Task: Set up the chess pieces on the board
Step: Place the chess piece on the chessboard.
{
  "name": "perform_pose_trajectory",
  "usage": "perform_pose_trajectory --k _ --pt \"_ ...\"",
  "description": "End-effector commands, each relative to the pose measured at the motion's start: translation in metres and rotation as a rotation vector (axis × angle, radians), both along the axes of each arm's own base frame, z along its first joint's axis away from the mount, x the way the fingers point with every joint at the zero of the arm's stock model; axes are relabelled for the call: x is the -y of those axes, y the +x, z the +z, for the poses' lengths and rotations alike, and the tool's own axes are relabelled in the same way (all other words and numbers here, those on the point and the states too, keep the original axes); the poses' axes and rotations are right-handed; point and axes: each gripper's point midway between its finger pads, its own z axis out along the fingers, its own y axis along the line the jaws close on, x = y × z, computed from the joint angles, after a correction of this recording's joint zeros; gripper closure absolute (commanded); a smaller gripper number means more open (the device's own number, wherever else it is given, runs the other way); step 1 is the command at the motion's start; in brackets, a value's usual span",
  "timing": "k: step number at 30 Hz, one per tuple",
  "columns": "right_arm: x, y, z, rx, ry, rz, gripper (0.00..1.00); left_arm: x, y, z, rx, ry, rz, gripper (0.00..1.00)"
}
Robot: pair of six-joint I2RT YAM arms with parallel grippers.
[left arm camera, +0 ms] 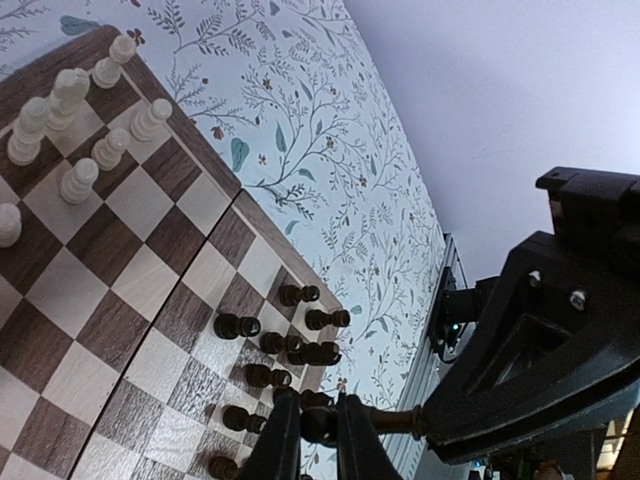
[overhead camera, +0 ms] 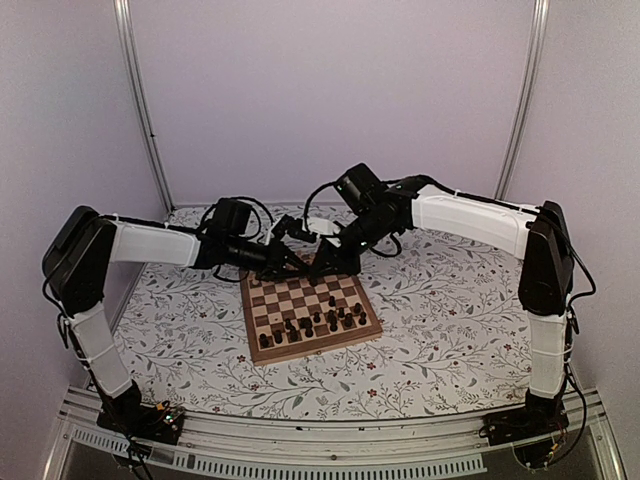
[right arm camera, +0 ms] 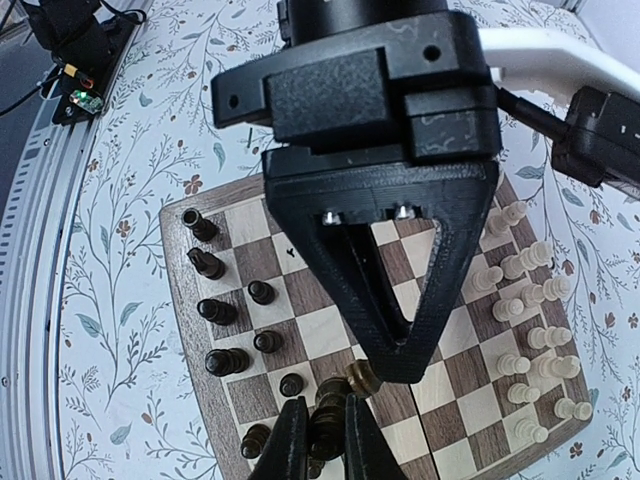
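The left arm rises from its base to a high elbow and stretches its white forearm to the right. The right arm mirrors it, with the forearm reaching left and the wrist bent downward. The left gripper and the right gripper meet nearly tip to tip between the two arms, and each has its fingers drawn close together, leaving only a narrow gap in which a dark piece is pinched.
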Motion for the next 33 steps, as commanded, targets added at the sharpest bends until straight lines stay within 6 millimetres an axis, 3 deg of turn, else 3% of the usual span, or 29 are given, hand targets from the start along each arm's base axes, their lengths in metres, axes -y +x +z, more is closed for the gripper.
perform_pose_trajectory --k 1,7,11,14,19,23,27,33 --pt "0.012 -0.010 -0.003 0.001 -0.015 0.004 0.96 -0.004 0.011 0.029 0.154 0.038 0.019 0.92" --pt "0.047 -0.004 -0.003 -0.019 0.009 -0.050 0.96 -0.014 0.020 0.033 0.412 0.291 0.096 0.93" --pt "0.072 0.009 0.001 -0.031 0.048 -0.108 0.96 0.001 0.008 0.021 0.574 0.467 0.057 0.94" --pt "0.086 0.013 0.005 -0.015 0.065 -0.142 0.96 0.010 0.001 0.010 0.638 0.559 0.034 0.95" --pt "0.109 0.026 0.007 -0.005 0.083 -0.196 0.96 0.006 0.002 0.004 0.688 0.658 0.032 0.96" --pt "0.120 0.030 0.008 -0.010 0.101 -0.214 0.96 -0.011 -0.003 0.005 0.687 0.731 0.034 0.96" --pt "0.121 0.029 0.011 -0.001 0.110 -0.210 0.96 -0.033 -0.021 0.007 0.690 0.745 0.031 0.96" --pt "0.120 0.028 0.011 -0.005 0.114 -0.202 0.96 -0.066 -0.051 -0.014 0.663 0.801 -0.014 0.96"
